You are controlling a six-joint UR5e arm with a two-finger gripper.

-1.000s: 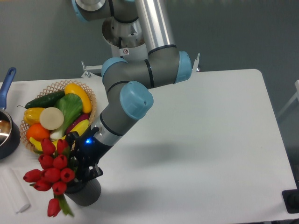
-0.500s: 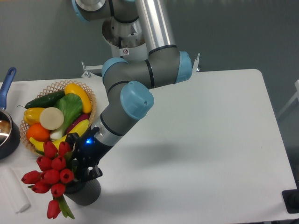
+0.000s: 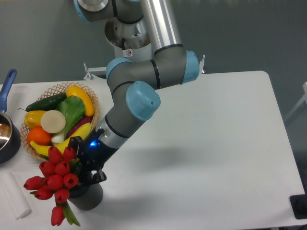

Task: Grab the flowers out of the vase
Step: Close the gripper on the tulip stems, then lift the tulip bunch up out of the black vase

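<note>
At the far left edge, a dark pot (image 3: 6,139) with a blue handle sits partly out of view on the white table (image 3: 216,143), and a pale folded cloth (image 3: 13,195) lies below it near the front edge. Just to the right, a wicker basket (image 3: 91,103) holds colourful fruit and vegetables: a green cucumber, a yellow pepper, an orange, a white disc and bananas.

In front of the basket, the flowers (image 3: 55,179), a bunch of red tulip buds with green stems, lean out to the left of the vase (image 3: 88,197), a dark grey ribbed cup standing near the table's front edge. Their stems still run into the vase mouth, with one bud drooping low at the bottom of the bunch.

The gripper (image 3: 85,168) is pressed in just above the vase, its black fingers buried among the stems and leaves; whether they are clamped on the stems or apart cannot be told. A small blue light glows on its wrist.

Compared with one second ago, the bunch has shifted slightly to the right and a little lower, and the arm (image 3: 139,100) and gripper have edged to the right too. The vase has stayed where it was
</note>
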